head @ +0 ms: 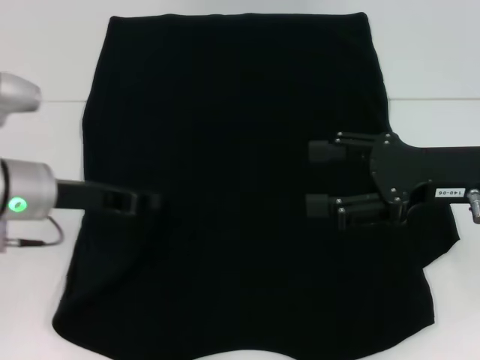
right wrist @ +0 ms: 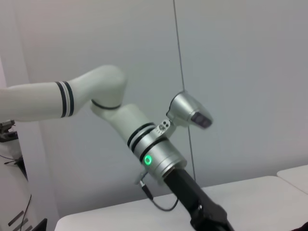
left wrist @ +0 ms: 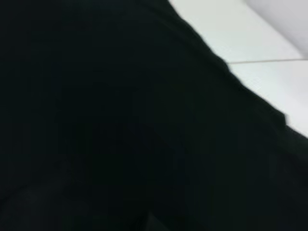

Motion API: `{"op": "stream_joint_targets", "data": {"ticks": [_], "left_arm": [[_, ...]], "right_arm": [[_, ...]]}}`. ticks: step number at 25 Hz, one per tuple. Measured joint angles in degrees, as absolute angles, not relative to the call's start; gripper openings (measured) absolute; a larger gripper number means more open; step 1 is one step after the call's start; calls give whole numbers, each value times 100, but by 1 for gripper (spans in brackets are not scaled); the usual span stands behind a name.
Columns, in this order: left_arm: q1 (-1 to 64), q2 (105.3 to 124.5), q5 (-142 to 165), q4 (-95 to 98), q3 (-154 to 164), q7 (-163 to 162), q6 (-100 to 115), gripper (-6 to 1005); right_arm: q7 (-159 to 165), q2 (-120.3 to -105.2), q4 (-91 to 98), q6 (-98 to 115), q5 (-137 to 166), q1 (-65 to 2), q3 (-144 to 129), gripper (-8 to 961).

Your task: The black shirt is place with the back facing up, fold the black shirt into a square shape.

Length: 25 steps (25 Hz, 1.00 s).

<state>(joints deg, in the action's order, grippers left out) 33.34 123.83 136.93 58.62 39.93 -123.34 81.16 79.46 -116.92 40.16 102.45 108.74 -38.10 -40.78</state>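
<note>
The black shirt point(head: 232, 172) lies spread flat over most of the white table, plain side up, and it fills most of the left wrist view as dark fabric point(left wrist: 120, 125). My right gripper point(head: 321, 177) reaches in from the right over the shirt's right half. It is open, with its two black fingertips point(head: 324, 151) well apart and nothing held. My left gripper point(head: 146, 201) comes in from the left, low over the shirt's left edge. It blends into the dark cloth. The right wrist view shows the left arm's silver wrist point(right wrist: 159, 161) and black gripper body point(right wrist: 202, 211).
The white table point(head: 52, 135) shows as bare strips on both sides of the shirt and in the left wrist view's corner point(left wrist: 260, 43). A seam line crosses the table point(head: 427, 100). A grey wall point(right wrist: 240, 72) stands behind the left arm.
</note>
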Motion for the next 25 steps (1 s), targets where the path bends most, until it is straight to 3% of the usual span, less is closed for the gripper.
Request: {"op": "stream_joint_targets", "data": {"ticks": [7,13,17,20,23,25], "left_arm": [[3531,12289,12842,4741,3958,-11800,8021,107],[3415,12331,11491,4411,3920,-10530,8565,117],[3347,12378,10537,3626,3931,-8768,9269,328],[3367,12380,10376,3279,3932,-8091,9436,431],[3398,12401,10328,2955,3993,-7176,9605,533],[3412,12416,10328,2814,4126,-6664,9633,686]], "right_arm": [[8004,-11650,4016,10196,10873,-3768,-3862,910],[8922,-11444,4017,9840,10912,-3708,-3581,909],[10538,-11146,4130,9329,11202,-3629,-3593,909],[11525,-10983,4244,9080,11617,-3588,-3566,909],[12018,-10902,4321,8971,11888,-3563,-3559,909],[12451,-10839,4406,8870,12202,-3542,-3548,908]]}}
